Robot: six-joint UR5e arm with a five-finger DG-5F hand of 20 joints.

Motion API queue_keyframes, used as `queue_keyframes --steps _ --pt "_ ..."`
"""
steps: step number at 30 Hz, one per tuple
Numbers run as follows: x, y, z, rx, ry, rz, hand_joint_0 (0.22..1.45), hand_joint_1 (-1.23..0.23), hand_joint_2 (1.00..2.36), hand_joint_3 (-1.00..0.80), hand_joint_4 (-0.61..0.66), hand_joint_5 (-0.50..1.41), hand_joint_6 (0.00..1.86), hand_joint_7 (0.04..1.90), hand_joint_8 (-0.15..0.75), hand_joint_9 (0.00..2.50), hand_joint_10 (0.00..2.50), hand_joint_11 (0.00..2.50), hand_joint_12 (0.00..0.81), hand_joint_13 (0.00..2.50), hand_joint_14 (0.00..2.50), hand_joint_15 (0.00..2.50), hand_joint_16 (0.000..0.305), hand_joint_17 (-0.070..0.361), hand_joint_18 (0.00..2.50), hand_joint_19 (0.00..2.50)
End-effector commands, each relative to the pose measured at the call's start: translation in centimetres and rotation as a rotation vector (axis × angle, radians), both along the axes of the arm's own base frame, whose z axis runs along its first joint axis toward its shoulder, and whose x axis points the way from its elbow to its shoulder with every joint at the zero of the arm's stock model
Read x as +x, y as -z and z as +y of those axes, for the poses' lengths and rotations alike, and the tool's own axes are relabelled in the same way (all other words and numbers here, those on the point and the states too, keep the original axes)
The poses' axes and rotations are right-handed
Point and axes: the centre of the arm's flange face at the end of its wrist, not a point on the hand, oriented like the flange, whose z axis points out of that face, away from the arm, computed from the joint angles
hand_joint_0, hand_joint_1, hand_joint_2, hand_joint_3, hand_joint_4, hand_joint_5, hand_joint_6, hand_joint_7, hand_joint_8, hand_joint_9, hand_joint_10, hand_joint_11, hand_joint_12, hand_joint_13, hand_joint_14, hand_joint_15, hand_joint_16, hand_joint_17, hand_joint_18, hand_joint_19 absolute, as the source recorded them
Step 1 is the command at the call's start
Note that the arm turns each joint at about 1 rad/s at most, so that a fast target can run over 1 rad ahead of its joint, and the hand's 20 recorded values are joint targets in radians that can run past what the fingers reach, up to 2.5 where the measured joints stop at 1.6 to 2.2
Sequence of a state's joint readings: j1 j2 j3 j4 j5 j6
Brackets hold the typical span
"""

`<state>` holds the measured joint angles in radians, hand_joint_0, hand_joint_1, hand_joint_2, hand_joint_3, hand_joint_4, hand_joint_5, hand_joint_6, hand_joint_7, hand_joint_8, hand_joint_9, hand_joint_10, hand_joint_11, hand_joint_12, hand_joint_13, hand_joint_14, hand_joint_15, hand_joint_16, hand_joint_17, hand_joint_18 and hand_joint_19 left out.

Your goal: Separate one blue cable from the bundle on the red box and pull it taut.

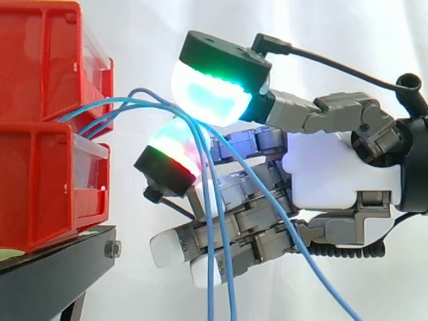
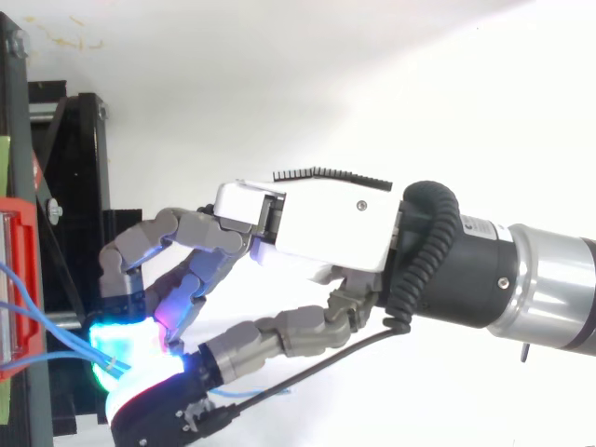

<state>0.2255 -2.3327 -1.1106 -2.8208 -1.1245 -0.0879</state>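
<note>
A white curtain (image 1: 334,40) hangs behind everything we see. From above, the arm (image 2: 540,279) comes in from the right edge and reaches left toward the work. In the side view, two red bins (image 1: 40,187) are stacked one on the other at the left, open faces turned to the right, and they rest on a black stand (image 1: 60,267).

The hand (image 1: 334,174) sits just to the right of the bins, apart from them, with its white palm upright and its fingers (image 1: 214,93) pointing at the bins. The fingers are curled. One pad glows cyan and green at the top. A second pad, glowing red and green, lies just under it and a little to the left. These two pads are closed toward each other. The other fingers are bent lower down with pale tips, and they hold nothing that we can make out.

The blue cables (image 1: 211,281) come out at the front of the bins, near where the upper bin meets the lower. They arch to the right as a loose bundle and run between the two glowing pads, which nip them there. We cannot tell how many strands the pads hold. Past the pads the cables fall in front of the lower fingers, two hanging almost straight down and one slanting away to the lower right. None of them looks taut.
</note>
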Motion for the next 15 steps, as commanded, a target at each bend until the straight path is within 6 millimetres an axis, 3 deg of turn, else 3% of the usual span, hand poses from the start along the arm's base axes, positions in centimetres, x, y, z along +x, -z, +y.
queue_keyframes --steps 1,6,8,11,13,15 --pt "-0.01 0.05 0.01 0.0 -0.001 0.002 0.59 -0.57 1.01 -0.39 0.16 -0.13 0.87 1.21 0.382 1.09 0.02 0.65 0.419 0.87 0.01 0.36 0.044 0.099 0.81 0.42" --pt "-0.02 0.07 0.01 0.0 -0.001 0.004 0.59 -0.76 1.02 -0.15 0.15 -0.16 0.9 1.13 0.377 1.03 0.02 0.68 0.44 0.88 0.01 0.36 0.048 0.108 0.84 0.39" --pt "-0.02 0.07 0.01 0.0 -0.001 0.004 0.61 -0.8 1.02 -0.15 0.11 -0.18 0.91 1.11 0.366 1.0 0.02 0.69 0.433 0.86 0.01 0.36 0.047 0.105 0.82 0.38" --pt "-0.02 0.07 0.01 0.0 -0.001 0.004 0.63 -0.85 1.01 -0.25 0.14 -0.2 0.91 1.07 0.346 0.94 0.01 0.69 0.413 0.83 0.01 0.36 0.044 0.099 0.8 0.39" --pt "0.01 0.0 -0.1 0.0 0.0 0.002 0.63 -0.88 1.0 -0.44 0.17 -0.2 0.91 1.02 0.346 0.94 0.02 0.67 0.412 0.83 0.01 0.36 0.044 0.098 0.8 0.39" --pt "-0.01 0.19 -0.11 -0.001 0.0 0.005 0.59 -0.82 1.0 -0.5 0.16 -0.19 0.91 1.0 0.351 0.96 0.02 0.68 0.414 0.83 0.01 0.36 0.044 0.099 0.8 0.4"
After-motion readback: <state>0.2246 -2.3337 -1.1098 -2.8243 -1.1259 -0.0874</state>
